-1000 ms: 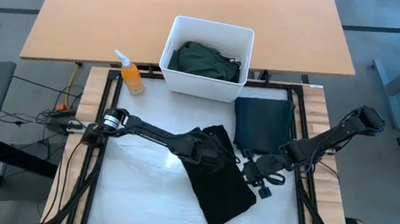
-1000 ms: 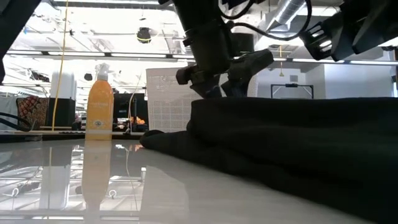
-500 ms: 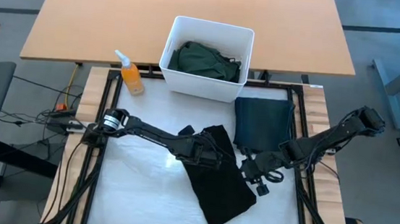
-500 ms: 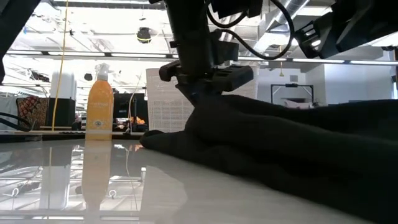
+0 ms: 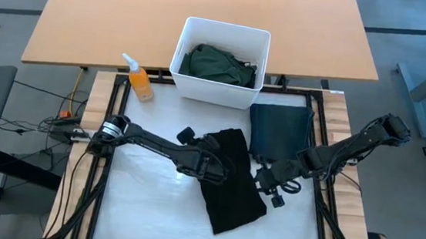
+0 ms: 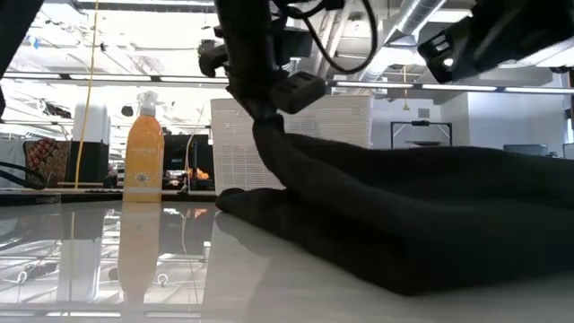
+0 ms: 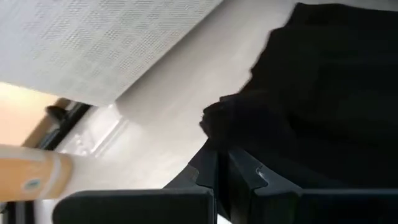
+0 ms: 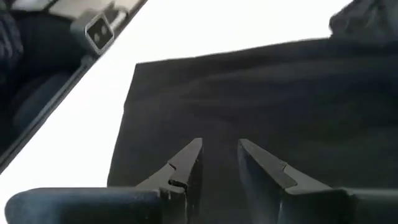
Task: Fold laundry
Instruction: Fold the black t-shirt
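While looked at from above, three pieces of laundry countable: a black garment (image 5: 232, 181) lying slantwise at centre frame on the white table top (image 5: 144, 199), a folded dark piece (image 5: 280, 130) right of centre, and a dark green garment (image 5: 219, 64) heaped inside the white bin (image 5: 217, 92) at upper centre. Also one orange spray bottle (image 5: 139, 79) at upper left, beside the bin, and two dark arms reaching in from left and right.

From table height, seen instead: a corner of the black garment (image 6: 377, 215) drawn up into a peak at upper centre, pinched in the left gripper (image 6: 262, 112), the rest spread low across the right half; the bottle (image 6: 143, 151) upright at left; the bin's perforated wall (image 6: 235, 144) behind. Green garment not visible there.

Left wrist view: left gripper (image 7: 222, 169) fully closed, fingers pressed together at bottom centre on a black fold (image 7: 298, 106) that fills the right side of the frame.

Right wrist view: right gripper (image 8: 217, 163) partly open, a clear gap between its fingers (image 8: 188, 163), nothing held, poised above the black cloth (image 8: 249, 99) that spreads across centre frame.

In the overhead frame, left gripper (image 5: 207, 168) at the garment's left edge, right gripper (image 5: 270, 188) just right of its lower half, touching or not cannot be told
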Controlling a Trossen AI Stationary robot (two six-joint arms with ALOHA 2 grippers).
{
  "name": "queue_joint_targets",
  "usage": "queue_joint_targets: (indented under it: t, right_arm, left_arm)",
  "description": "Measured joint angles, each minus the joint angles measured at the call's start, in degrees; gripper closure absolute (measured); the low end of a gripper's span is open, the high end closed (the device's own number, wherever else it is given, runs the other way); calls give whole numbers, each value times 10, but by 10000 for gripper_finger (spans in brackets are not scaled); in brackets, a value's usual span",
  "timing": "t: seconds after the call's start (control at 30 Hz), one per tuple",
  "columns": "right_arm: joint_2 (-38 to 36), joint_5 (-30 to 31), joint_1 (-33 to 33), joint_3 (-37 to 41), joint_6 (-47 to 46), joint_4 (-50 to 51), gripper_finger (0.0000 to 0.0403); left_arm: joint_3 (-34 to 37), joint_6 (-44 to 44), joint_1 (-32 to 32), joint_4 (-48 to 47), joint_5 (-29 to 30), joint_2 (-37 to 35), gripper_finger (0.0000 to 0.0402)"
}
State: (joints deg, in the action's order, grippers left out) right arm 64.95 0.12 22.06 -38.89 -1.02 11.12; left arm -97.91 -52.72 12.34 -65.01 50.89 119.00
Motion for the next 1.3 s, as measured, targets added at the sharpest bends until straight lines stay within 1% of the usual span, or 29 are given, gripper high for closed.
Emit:
queue_joint_targets:
  t: [0.07,0.13,0.2,0.27,0.3,0.37,0.43,0.5,0.6,0.7,0.77,0.83,0.93,1.0,1.03,1.07,1.1,1.13,1.17,1.23,1.3]
  right_arm:
    - [1,9,-7,0,0,-22,276]
    - [8,44,-15,0,0,-45,276]
    - [15,86,-24,0,0,-49,276]
    - [28,122,-41,0,0,-54,276]
    - [34,132,-50,0,1,-54,276]
    - [54,133,-79,0,21,-69,276]
    - [77,114,-112,0,45,-92,273]
    - [99,79,-152,0,77,-120,266]
    - [124,49,-210,0,114,-160,249]
    - [146,18,-265,-18,95,-163,228]
    - [156,-37,-289,-26,72,-131,214]
    - [162,-86,-295,-26,54,-95,206]
    - [163,-90,-272,-16,41,-64,204]
    - [161,-81,-248,-8,40,-55,209]
    - [161,-76,-234,-7,40,-54,212]
    - [161,-78,-218,-6,39,-58,214]
    - [161,-77,-203,-6,39,-59,218]
    - [161,-74,-188,-6,35,-57,221]
    - [161,-73,-174,-6,26,-56,223]
    - [161,-53,-145,-6,10,-49,229]
    - [161,-26,-124,-6,-6,-34,233]
  left_arm:
    - [1,-22,4,-23,17,1,401]
    - [16,-47,6,-28,34,-1,401]
    - [46,-85,10,-30,47,-1,401]
    - [84,-141,14,-27,74,1,401]
    - [105,-175,16,-24,90,1,401]
    - [148,-234,18,-17,108,1,401]
    - [183,-281,19,-17,113,-1,399]
    - [208,-322,22,-16,118,-14,390]
    - [236,-348,23,-15,110,-35,365]
    - [257,-350,23,-19,95,-62,331]
    - [264,-354,24,-43,99,-92,307]
    - [270,-373,27,-90,106,-126,285]
    - [289,-445,39,-163,126,-186,261]
    - [311,-485,47,-171,139,-230,254]
    - [326,-489,53,-155,141,-251,252]
    - [341,-480,59,-117,144,-268,252]
    - [359,-447,67,-54,150,-282,252]
    - [379,-393,79,22,151,-294,254]
    - [404,-320,89,122,140,-302,257]
    - [456,-141,110,366,81,-302,265]
    - [512,35,127,611,-5,-284,275]
